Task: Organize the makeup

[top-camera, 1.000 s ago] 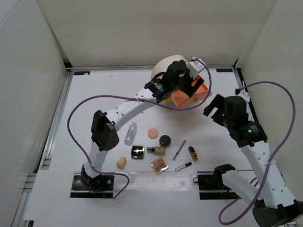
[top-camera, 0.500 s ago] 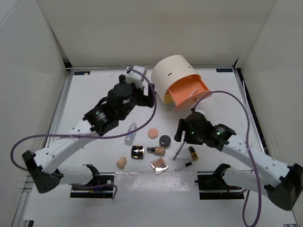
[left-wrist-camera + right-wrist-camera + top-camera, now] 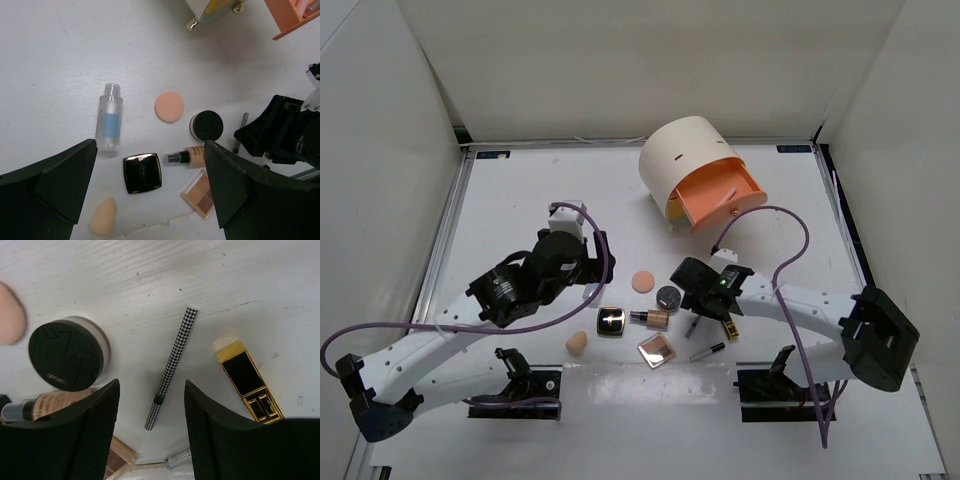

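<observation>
- round compact [image 3: 668,296]: black lid, pale base, upright on the white table [image 3: 520,200]; the rest of the set lies around it.
- puff [image 3: 643,281]: peach, flat, just up-left of the round compact; cut off at the edge of the right wrist view.
- foundation [image 3: 650,318]: on its side just below the round compact; half hidden by a finger in the right wrist view.
- square compact [image 3: 611,321]: black, closed, down-left of the round compact.
- palette [image 3: 657,348]: tan shades showing, below the round compact, past the foundation.
- sponge [image 3: 577,343]: beige, farthest down-left.
- bottle [image 3: 109,124]: clear, on its side, left of the round compact beyond the puff; hidden under the left arm from above.
- checked tube [image 3: 171,369]: slanted, just right of the round compact, apart from it.
- lipstick [image 3: 245,380]: gold and black, right again, beyond the checked tube.
- second tube [image 3: 707,352]: down-right; only its end shows at the wrist.
- right gripper [image 3: 152,387]: low, fingers about half apart, one either side of the checked tube, touching neither side; holds nothing.
- left gripper [image 3: 150,150]: spread wide, empty, above the pieces left of the round compact.
- box [image 3: 685,165]: cream cylinder, well above the round compact; orange drawer [image 3: 723,195] pulled out, contents unreadable.
</observation>
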